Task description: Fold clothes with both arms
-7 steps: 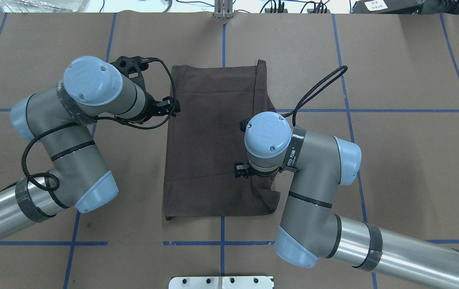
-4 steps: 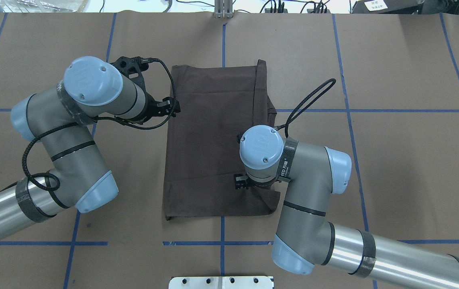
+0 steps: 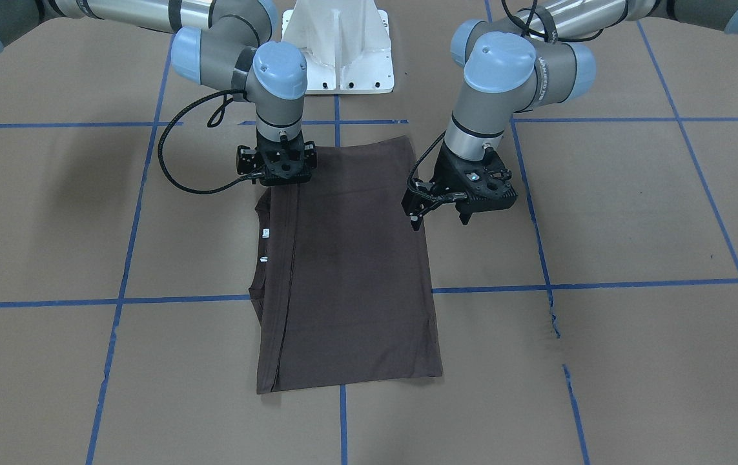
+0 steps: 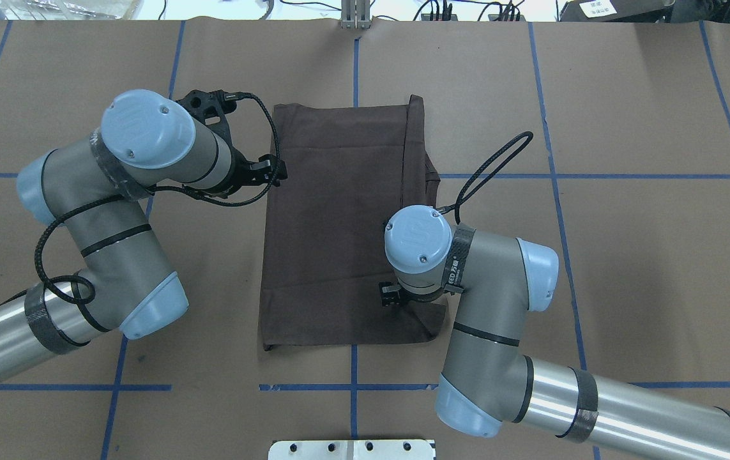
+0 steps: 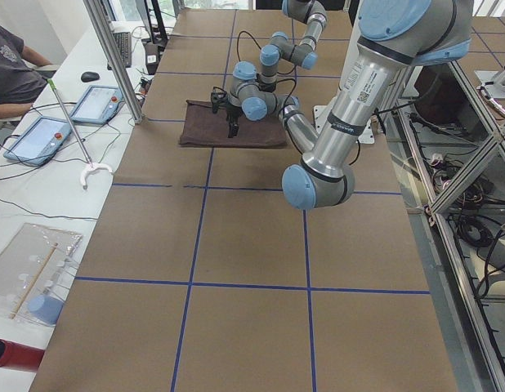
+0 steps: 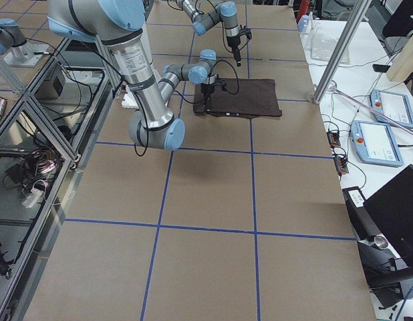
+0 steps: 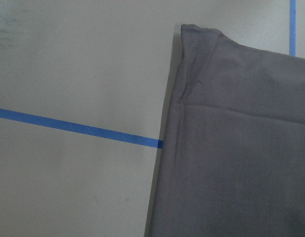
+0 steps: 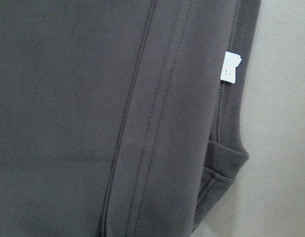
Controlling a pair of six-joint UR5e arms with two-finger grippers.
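We are reading "EED" in white letters, with a further character after them, on the black band (image 4: pixel 456 264) wrapping the right arm (image 4: pixel 499 268). A second band (image 3: pixel 546 64) on the left arm (image 3: pixel 523 61) is carrying white lettering that we are not making out. The white tag (image 8: pixel 230 66) on the T-shirt (image 8: pixel 68 123) is showing marks too tiny to read.

One camera looks down from behind the robot (image 3: pixel 338 45); another faces it across the surface (image 3: pixel 601 361). Two distant end views and two close wrist views all share the T-shirt (image 4: pixel 339 223).
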